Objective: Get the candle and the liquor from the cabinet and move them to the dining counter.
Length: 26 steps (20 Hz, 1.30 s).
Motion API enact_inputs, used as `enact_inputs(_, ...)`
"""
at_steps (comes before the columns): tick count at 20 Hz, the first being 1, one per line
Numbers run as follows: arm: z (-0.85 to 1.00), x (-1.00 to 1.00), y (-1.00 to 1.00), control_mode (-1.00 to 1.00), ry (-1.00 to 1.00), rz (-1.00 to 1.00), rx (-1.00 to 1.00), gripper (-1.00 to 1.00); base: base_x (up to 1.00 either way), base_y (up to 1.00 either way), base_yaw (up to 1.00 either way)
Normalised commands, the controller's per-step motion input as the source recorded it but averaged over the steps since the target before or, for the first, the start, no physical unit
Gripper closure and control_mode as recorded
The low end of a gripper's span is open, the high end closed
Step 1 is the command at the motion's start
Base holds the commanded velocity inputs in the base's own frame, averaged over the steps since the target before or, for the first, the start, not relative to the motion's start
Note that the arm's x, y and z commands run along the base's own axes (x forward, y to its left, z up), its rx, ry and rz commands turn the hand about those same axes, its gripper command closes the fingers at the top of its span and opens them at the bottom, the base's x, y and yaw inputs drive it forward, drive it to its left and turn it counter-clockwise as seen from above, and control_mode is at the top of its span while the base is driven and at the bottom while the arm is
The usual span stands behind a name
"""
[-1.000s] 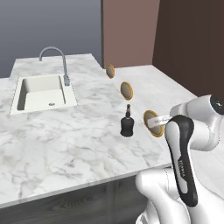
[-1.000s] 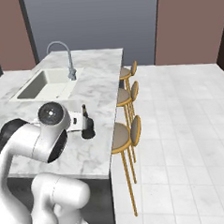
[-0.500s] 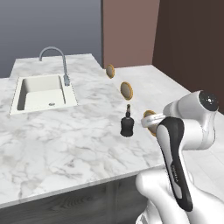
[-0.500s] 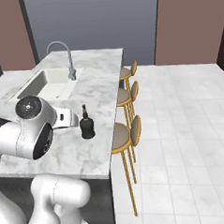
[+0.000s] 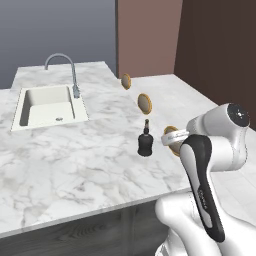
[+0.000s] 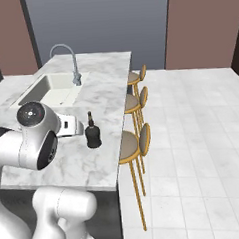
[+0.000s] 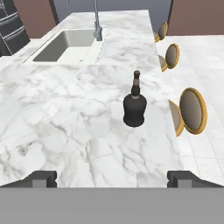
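Liquor (image 7: 134, 109) upright on dining counter (image 7: 65, 113) — pincer (image 7: 111, 178) wide apart, empty

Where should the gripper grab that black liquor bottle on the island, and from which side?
Judging by shape, grip the liquor around its wide rounded body, coming level from the robot's side. It stands upright on the dining counter, and the neck looks too thin.

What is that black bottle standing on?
The liquor stands upright on the bare marble of the dining counter, near the edge by the stools. The patch of marble right beneath its base is bare.
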Motion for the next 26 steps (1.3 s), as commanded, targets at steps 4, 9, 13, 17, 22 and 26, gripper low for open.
enact_inputs(4, 0.0, 0.0, 0.0, -1.0, 0.0, 0.0, 0.0, -1.0, 0.0, 0.0, 0.0)
enact_inputs(9, 0.0, 0.0, 0.0, 1.0, 0.0, 0.0, 0.0, -1.0, 0.0, 0.0, 0.0)
enact_inputs(13, 0.0, 0.0, 0.0, 1.0, 0.0, 0.0, 0.0, -1.0, 0.0, 0.0, 0.0)
enact_inputs(17, 0.0, 0.0, 0.0, 1.0, 0.0, 0.0, 0.0, -1.0, 0.0, 0.0, 0.0)
enact_inputs(22, 0.0, 0.0, 0.0, 1.0, 0.0, 0.0, 0.0, -1.0, -0.02, 0.0, 0.0)
enact_inputs(26, 0.0, 0.0, 0.0, 1.0, 0.0, 0.0, 0.0, -1.0, -0.38, -0.04, -0.02)
